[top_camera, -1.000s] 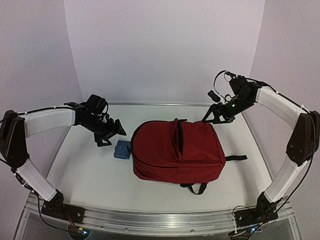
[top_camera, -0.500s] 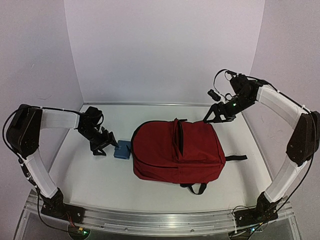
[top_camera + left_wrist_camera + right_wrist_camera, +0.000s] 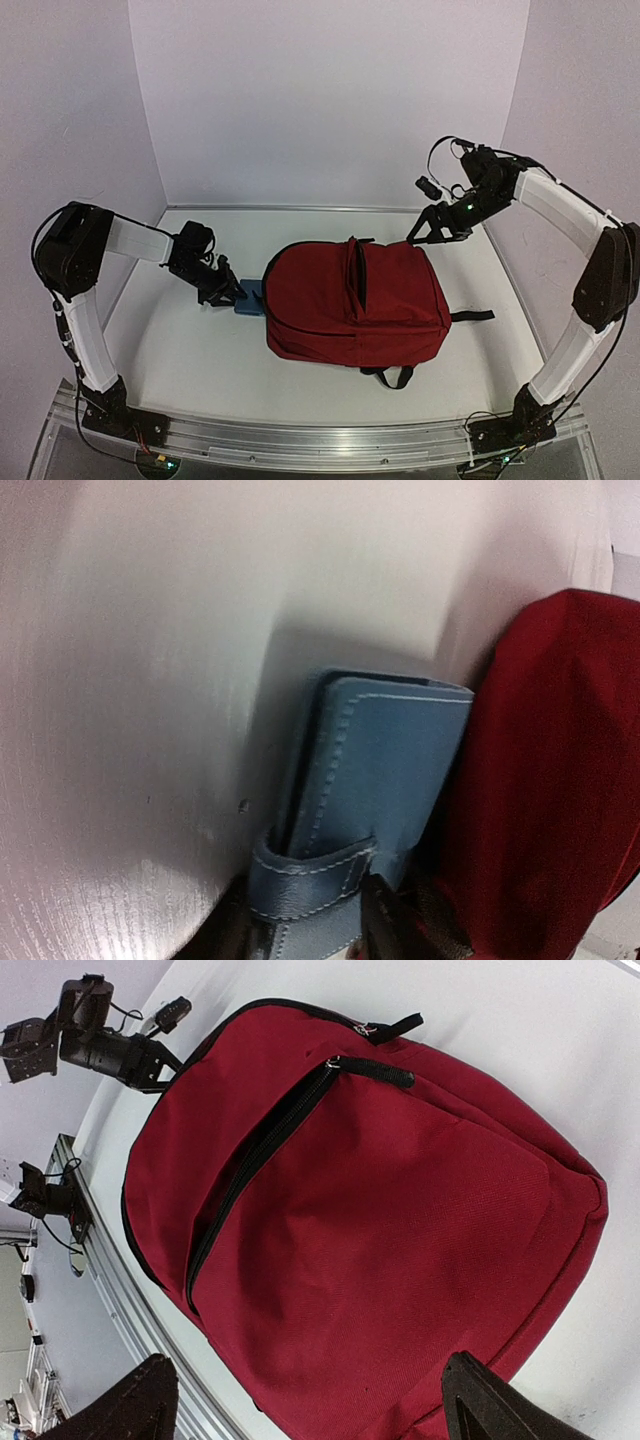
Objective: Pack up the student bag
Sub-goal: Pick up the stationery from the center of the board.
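Seemingly packing is only beginning: the left claw (image 3: 228, 293) is straddling a blue wallet (image 3: 385, 770) on the desk (image 3: 200, 350), its grip impossible to confirm, the student bag (image 3: 355, 300) lying just beyond it and beneath the wide-open right claw (image 3: 432, 232) hovering overhead.

The backpack (image 3: 355, 300) is laid flat at the middle of the table (image 3: 190, 365), its rounded top turned to the left. One strap (image 3: 472, 316) is stretched out to its right. A wallet (image 3: 248, 298) is placed just beside its left edge. The wallet's left end is set between the fingers of the left gripper (image 3: 232, 293). The right gripper (image 3: 428, 236) is held above the bag's far right corner.
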Action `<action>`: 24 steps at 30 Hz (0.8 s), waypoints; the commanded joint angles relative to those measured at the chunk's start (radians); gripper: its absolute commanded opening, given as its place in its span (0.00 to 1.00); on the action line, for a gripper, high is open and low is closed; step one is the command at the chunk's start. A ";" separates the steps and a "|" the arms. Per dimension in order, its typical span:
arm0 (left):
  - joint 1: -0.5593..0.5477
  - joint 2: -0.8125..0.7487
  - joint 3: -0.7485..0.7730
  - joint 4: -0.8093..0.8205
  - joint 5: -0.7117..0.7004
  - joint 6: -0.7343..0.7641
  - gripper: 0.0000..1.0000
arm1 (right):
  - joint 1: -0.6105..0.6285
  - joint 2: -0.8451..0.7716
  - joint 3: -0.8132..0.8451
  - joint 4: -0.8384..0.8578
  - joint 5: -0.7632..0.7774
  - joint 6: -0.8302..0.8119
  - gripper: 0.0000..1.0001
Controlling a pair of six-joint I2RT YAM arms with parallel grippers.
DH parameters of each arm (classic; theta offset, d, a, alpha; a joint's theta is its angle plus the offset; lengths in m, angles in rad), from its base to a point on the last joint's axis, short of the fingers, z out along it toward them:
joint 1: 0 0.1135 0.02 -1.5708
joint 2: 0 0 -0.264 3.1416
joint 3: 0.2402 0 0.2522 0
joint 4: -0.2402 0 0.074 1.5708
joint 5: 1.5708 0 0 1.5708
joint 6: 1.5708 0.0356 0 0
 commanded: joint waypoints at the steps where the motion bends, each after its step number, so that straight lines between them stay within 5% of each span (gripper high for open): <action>1: -0.004 -0.019 0.025 0.022 -0.002 0.008 0.19 | 0.006 -0.016 0.041 -0.007 -0.021 -0.012 0.91; 4: -0.005 -0.055 0.039 -0.051 -0.064 0.012 0.01 | 0.005 -0.013 0.042 -0.006 -0.025 -0.012 0.91; 17: -0.003 -0.343 0.192 -0.327 -0.230 0.037 0.00 | 0.006 0.010 0.144 0.016 -0.077 0.049 0.91; 24: -0.068 -0.415 0.374 -0.220 0.002 0.073 0.00 | 0.022 0.041 0.240 0.141 -0.251 0.311 0.91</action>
